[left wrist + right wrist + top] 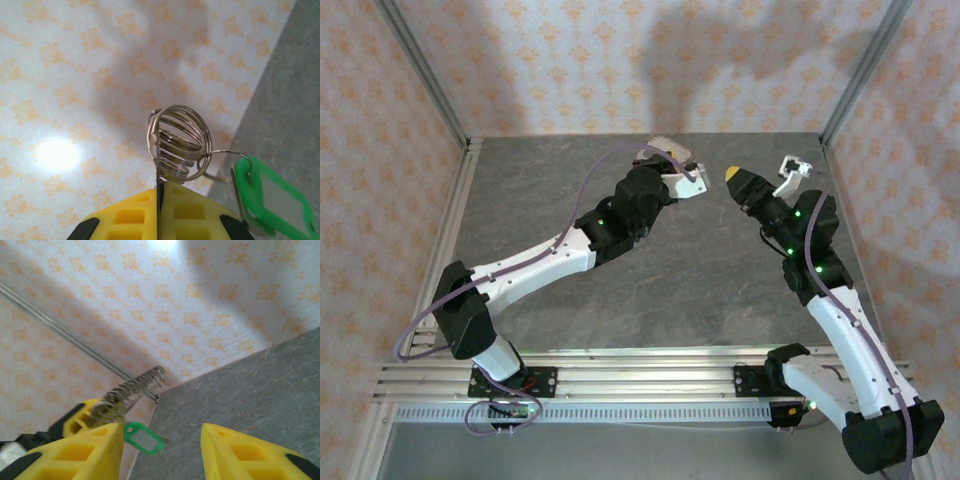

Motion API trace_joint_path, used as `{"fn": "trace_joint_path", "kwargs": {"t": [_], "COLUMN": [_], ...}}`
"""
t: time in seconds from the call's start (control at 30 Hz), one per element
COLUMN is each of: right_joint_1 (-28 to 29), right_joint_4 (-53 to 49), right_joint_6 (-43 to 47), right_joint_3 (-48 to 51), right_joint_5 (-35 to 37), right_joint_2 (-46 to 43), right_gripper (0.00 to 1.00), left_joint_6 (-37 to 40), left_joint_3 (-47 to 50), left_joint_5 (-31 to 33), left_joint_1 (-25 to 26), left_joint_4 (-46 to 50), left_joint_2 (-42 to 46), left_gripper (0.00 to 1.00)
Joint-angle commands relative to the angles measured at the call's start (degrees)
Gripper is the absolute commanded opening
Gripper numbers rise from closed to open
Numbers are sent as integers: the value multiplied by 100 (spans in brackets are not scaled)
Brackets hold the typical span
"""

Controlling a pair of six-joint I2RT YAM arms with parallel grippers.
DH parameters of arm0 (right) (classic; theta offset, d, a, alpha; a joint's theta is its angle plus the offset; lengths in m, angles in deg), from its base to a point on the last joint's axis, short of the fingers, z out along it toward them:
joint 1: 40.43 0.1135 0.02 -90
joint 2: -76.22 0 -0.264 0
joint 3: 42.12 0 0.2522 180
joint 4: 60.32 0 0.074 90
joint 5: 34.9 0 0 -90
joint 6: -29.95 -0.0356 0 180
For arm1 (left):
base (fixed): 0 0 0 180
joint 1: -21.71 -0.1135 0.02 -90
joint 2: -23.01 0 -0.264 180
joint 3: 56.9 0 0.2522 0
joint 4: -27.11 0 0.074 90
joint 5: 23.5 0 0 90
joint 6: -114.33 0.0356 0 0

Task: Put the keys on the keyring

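Observation:
My left gripper (161,189) is shut on the keyring (177,145), here a silvery wire spiral that sticks up from its yellow fingertips. The key (270,200), with a bright green plastic head, hangs from a thin wire loop hooked on the spiral's lower turns, to the right of the jaws. In the right wrist view the keyring (135,385) points up and right, with the green key (142,439) dangling under it beside the left gripper (82,417). My right gripper (161,432) stands open and holds nothing, just right of the key. From above, the left gripper (695,178) and right gripper (758,176) face each other near the back wall.
The grey table top (700,280) lies under both arms. Patterned walls (620,60) and aluminium corner posts (860,70) close in the back and sides. A metal rail (640,375) runs along the near edge by the arm bases.

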Motion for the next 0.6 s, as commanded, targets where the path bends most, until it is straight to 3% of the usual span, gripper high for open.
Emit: {"fn": "trace_joint_path", "kwargs": {"t": [0.0, 0.2, 0.57], "right_joint_1": [-212, -486, -622], "right_joint_4": [446, 1349, 3073], "right_joint_6": [-94, -19, -817], "right_joint_3": [-19, -87, -580], "right_joint_5": [-744, -2107, -3353], "right_joint_2": [91, 304, 1087], "right_gripper": [45, 48, 49], "left_joint_6": [102, -691, -1093], "left_joint_3": [-151, -312, -562], "left_joint_5": [-113, -886, -1595], "left_joint_1": [-66, -316, -486], "left_joint_4": [-561, -139, 419], "left_joint_2": [201, 570, 827], "left_gripper": [0, 0, 0]}}
